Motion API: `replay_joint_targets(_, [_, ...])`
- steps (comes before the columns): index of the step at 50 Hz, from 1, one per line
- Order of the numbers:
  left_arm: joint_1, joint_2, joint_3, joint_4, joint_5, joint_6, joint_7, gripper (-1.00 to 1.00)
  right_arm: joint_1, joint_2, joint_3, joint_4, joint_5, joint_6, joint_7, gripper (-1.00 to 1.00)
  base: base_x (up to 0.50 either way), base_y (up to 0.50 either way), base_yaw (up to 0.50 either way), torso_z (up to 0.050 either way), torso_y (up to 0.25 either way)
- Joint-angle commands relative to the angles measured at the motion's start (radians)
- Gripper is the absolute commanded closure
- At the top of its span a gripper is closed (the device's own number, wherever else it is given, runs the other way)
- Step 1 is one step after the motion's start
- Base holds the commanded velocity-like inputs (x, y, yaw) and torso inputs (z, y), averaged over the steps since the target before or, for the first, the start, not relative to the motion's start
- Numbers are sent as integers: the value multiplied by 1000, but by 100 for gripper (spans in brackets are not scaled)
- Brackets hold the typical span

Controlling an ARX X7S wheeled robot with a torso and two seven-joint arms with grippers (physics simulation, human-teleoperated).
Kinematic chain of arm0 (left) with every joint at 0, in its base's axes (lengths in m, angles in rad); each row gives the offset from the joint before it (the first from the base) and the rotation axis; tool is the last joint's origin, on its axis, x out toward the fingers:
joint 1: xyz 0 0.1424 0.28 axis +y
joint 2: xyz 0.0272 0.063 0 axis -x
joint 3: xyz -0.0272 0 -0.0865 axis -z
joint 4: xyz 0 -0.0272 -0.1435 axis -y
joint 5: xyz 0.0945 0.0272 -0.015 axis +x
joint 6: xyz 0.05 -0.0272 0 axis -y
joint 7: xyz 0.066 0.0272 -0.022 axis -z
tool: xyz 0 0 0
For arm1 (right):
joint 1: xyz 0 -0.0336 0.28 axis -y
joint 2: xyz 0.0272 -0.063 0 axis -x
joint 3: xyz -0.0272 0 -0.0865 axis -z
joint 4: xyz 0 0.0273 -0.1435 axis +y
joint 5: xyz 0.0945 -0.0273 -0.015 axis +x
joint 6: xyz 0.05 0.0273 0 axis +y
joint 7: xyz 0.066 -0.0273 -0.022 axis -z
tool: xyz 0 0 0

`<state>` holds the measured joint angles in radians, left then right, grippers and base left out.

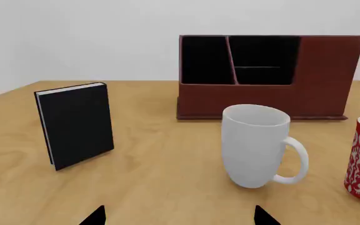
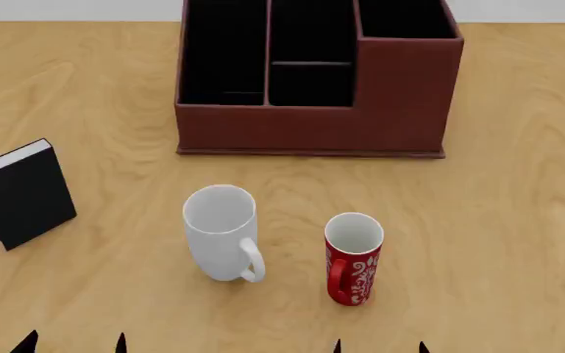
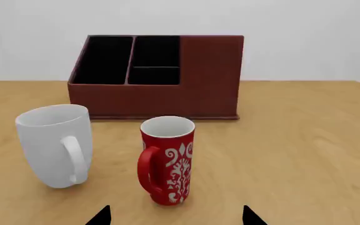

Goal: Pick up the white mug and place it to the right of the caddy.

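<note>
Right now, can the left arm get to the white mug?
Probably yes. The left gripper is open, near the table's front edge, and only bare table lies between it and the white mug. The book stands off to the side.

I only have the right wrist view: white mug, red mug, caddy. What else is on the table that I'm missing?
Observer: A black book stands upright to the left of the white mug, apart from it.
Operator: Where is the left gripper?
Observer: Only the fingertips of the left gripper show, at the head view's lower edge. They are spread, short of the mug and touching nothing.
Operator: Is the caddy's tall right section solid?
Observer: No. From above, the caddy has a black-lined compartment open at the top there.
</note>
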<state>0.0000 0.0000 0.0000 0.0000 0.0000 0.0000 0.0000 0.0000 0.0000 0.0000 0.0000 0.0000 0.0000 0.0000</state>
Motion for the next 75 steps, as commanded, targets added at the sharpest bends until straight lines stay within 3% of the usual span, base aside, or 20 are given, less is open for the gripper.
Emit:
replay_joint_targets(1, [0,-10,11,0,0,0,-11,-100,0,9,-13,0,9,0,13,-100,0,0,0,0,0])
replay_joint_targets(3, [3,-16,22,1,-14,-3,-16,-100,6,11,-7,-14,90,30,-24,-100,0,0,0,0,0])
replay_joint_targets(7, [9,-31,45,27,-14,-18,-42,-100,1,51,-56,-106,48,175,-5,-100,0,0,0,0,0])
replay_joint_targets(22, [-6,-77,83,362,-8,-299,-83,-100,136,140,-68,-403,97,577,-36,-100,0,0,0,0,0])
replay_joint_targets(41, [-110,-127,115,615,-6,-605,-93,-100,332,210,-58,-640,83,916,-2,-100,0,0,0,0,0])
replay_joint_targets(50, [-138,-130,109,697,-23,-691,-99,-100,390,223,-50,-667,92,987,-3,-100,0,0,0,0,0])
replay_joint_targets(75, [-150,-154,148,733,-19,-702,-124,-100,414,230,-41,-695,111,1031,4,-100,24,-11,0,0,0])
